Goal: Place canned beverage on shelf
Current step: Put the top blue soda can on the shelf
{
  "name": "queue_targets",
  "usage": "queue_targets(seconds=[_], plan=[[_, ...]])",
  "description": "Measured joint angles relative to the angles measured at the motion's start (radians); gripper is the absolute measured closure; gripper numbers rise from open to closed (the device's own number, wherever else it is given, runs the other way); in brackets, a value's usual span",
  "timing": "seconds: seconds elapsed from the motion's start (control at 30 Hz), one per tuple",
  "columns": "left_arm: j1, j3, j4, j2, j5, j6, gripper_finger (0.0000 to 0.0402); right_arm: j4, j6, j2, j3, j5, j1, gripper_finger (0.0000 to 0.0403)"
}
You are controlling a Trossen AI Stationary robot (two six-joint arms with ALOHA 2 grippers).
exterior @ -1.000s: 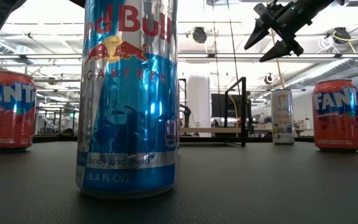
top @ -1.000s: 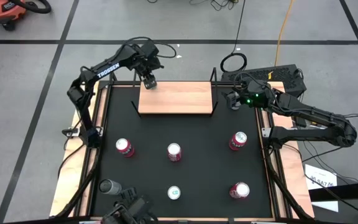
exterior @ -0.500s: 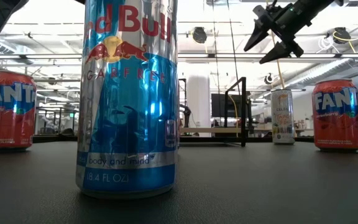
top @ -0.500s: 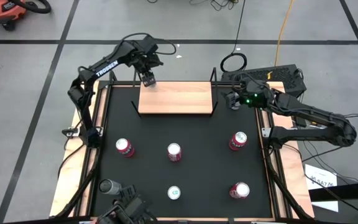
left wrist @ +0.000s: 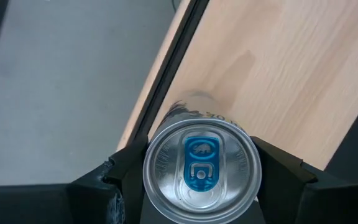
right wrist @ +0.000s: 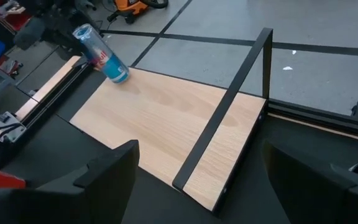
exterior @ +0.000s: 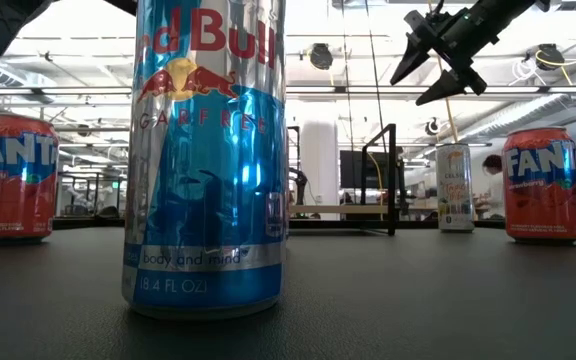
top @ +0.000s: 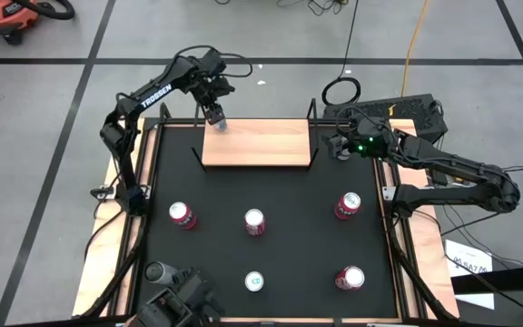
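The shelf (top: 261,143) is a light-wood board with black wire brackets, at the far middle of the black table. My left gripper (top: 214,114) is over the shelf's far left corner, shut on a silver-and-blue Red Bull can (left wrist: 202,163). The can also shows in the right wrist view (right wrist: 104,59), tilted. My right gripper (top: 339,145) waits open and empty just off the shelf's right end; its fingers frame the shelf (right wrist: 160,124) in its wrist view. My left gripper pinches the can's upper side wall (left wrist: 151,180), just under the top rim, between its two fingers (left wrist: 126,171). The fingers come from above. The can hangs tilted, its lower end (right wrist: 120,74) at the shelf's far left corner; I cannot tell whether it touches the board.
Several red cans (top: 182,215) (top: 254,222) (top: 348,204) stand on the black table nearer the front, with a silver-topped can (top: 254,282) and a grey can (top: 159,271). A tall Red Bull can (exterior: 208,150) fills the low view. A black bracket (right wrist: 229,106) rises at the shelf's right end.
My left gripper has moved slightly toward the table's far edge with the can, staying over the shelf's left end.
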Motion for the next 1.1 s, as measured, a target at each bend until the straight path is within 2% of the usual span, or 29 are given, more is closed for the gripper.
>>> queue_targets(seconds=[0.27,0.57,0.77,0.9,1.1], plan=[[0.004,0.000,-0.012,0.012,0.005,-0.003,0.0171,0.001,0.010,0.000,0.000,-0.020,0.003,0.0074],[0.003,0.000,-0.014,0.012,-0.058,-0.006,0.0098,0.014,0.009,0.000,0.000,-0.043,0.004,0.0060],[-0.004,0.008,-0.043,0.011,-0.087,0.016,0.0084,0.032,0.009,0.000,0.000,-0.043,0.004,0.0058],[-0.014,0.069,-0.072,0.011,-0.128,0.018,0.0083,0.044,0.014,0.000,0.000,-0.043,0.004,0.0058],[-0.028,0.249,-0.126,0.004,-0.148,-0.014,0.0083,0.084,0.017,0.000,0.000,-0.062,0.004,0.0057]])
